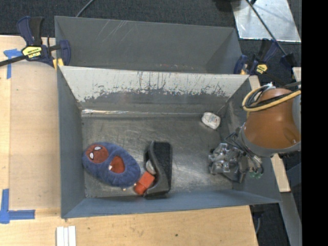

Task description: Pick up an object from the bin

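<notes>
My gripper [221, 160] is low over the bin floor at the right side, below the orange-brown wrist cover, with nothing visible between its fingers. A small white rounded object [210, 120] lies on the floor just above it, near the back right corner, apart from the fingers. To the left, a black case-like object [160, 167] stands at the front middle of the bin with a small orange piece [144, 183] against its lower left.
A blue plush toy [110, 165] with red patches lies at the front left, touching the orange piece. The floor between the black object and the gripper is bare. The bin's sloping right wall is close beside the gripper.
</notes>
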Controlling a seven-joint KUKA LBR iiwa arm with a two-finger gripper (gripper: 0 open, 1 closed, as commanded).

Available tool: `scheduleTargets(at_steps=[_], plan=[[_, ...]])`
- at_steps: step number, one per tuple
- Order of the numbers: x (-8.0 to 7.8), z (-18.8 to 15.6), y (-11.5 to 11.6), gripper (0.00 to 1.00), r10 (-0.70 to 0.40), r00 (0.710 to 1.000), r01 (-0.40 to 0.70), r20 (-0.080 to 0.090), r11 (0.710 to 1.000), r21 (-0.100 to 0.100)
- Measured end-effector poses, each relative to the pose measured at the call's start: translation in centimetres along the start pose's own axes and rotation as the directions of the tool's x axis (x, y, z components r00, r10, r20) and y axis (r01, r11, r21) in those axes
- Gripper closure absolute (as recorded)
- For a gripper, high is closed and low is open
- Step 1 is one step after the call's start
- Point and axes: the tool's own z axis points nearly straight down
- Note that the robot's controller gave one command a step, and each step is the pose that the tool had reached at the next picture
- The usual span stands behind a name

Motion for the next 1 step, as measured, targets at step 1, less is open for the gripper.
scheduleTargets(at_steps=[1], plan=[[-3.07, -2.38, -3.01, 0.0, -0.275, 0.962, 0.275, -0.004, 0.962, 0.004]])
